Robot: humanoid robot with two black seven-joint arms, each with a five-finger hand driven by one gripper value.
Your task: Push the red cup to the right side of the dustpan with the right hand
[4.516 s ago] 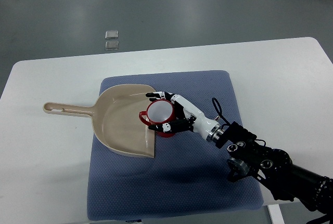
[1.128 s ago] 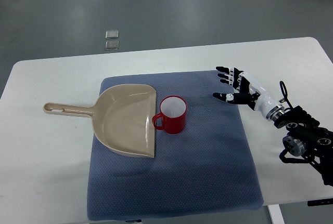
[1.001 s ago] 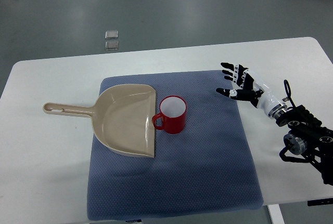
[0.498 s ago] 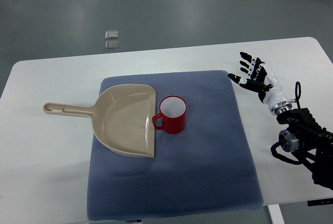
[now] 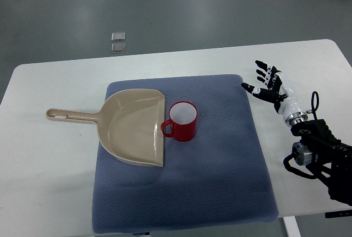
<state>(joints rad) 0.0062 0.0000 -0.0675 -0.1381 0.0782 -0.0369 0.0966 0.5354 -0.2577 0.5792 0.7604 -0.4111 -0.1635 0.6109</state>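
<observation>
The red cup is seen just right of and below the frame's centre, upright on a blue mat, with its mouth open upward. Its handle points left and touches or nearly touches the straight front lip of the tan dustpan, so the cup is already placed on the dustpan's right side; the push is judged complete or nearly so.

The right hand is found at the right of the frame, over the white tabletop just beyond the mat's right edge, well apart from the cup. Its fingers are spread apart and nothing is held. No left hand is shown.

The cup is judged to be stiff, light and smooth-walled, probably ceramic or plastic; which one cannot be told. Being empty and fairly tall, it could be tipped if pressed near the rim, and the textured mat is expected to resist sliding. Contact is best made low on the side wall, opposite the intended direction of travel.
</observation>
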